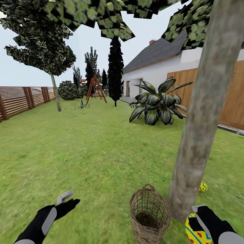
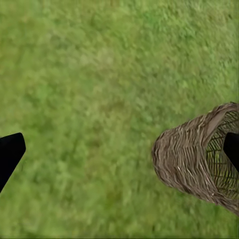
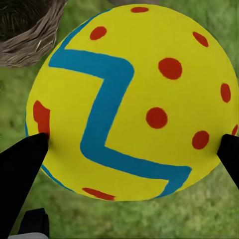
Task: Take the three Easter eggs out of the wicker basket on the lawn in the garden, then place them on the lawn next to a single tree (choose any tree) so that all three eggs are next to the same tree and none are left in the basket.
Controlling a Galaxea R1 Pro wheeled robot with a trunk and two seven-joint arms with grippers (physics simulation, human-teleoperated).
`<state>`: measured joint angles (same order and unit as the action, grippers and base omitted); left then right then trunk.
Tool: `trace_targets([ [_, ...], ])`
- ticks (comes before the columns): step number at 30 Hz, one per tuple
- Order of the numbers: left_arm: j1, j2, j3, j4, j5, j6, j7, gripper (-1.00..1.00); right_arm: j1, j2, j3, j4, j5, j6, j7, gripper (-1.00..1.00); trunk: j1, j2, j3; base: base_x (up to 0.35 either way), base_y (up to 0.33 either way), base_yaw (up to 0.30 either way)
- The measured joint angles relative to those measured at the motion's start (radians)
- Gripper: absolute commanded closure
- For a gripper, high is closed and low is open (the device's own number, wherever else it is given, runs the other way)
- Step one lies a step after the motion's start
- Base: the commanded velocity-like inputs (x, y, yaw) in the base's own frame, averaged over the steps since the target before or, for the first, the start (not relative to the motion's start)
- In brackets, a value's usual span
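Note:
The thick mottled tree trunk [image 1: 203, 118] rises at the right. At its foot the wicker basket [image 1: 150, 213] stands upright on the lawn [image 1: 95, 152], and its inside looks dark. One egg [image 1: 203, 186] lies on the grass just behind the trunk. My right gripper [image 1: 198, 222] is shut on a yellow egg [image 1: 194, 234] with red dots and a blue zigzag, low beside the trunk and right of the basket. Up close, that egg [image 3: 132, 99] sits between the fingertips [image 3: 22, 169], with the basket rim [image 3: 30, 35] beside it. My left gripper [image 1: 66, 200] hangs open over grass, left of the basket [image 2: 194, 159]. The third egg is out of view.
A large broad-leaved plant [image 1: 157, 105] grows beyond the tree, with a wooden fence [image 1: 234, 98] and a white house [image 1: 152, 74] behind it. Farther off are a thin-trunked tree [image 1: 56, 91], a dark cypress [image 1: 115, 71], a red ladder frame [image 1: 95, 89] and a slatted fence [image 1: 20, 100].

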<state>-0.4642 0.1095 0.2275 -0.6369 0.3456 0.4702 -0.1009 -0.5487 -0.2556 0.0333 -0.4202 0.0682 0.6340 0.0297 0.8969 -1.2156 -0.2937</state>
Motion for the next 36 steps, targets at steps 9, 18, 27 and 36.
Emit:
trace_targets([
  [9,0.0,0.0,0.0,0.001,0.0,0.0,0.0,-1.0,0.0,0.0,0.0,0.0,0.0,0.0,0.0,1.0,0.0,0.0,0.0,0.001,-0.14,0.0],
  [18,0.0,0.0,0.0,0.001,0.0,0.0,0.0,-1.0,0.0,0.0,0.0,0.0,-0.003,-0.002,0.001,1.0,0.011,-0.021,-0.009,0.0,0.0,0.0],
  [27,0.0,0.002,0.0,0.0,0.0,0.0,0.001,-1.0,0.0,0.004,0.003,-0.005,0.004,-0.037,0.001,1.0,0.046,-0.084,-0.038,0.0,0.0,0.0],
  [36,0.0,0.001,0.0,0.0,0.0,0.0,0.001,-1.0,0.0,0.005,0.001,-0.005,0.005,-0.119,0.001,1.0,0.08,-0.147,-0.066,0.0,0.0,0.0],
])
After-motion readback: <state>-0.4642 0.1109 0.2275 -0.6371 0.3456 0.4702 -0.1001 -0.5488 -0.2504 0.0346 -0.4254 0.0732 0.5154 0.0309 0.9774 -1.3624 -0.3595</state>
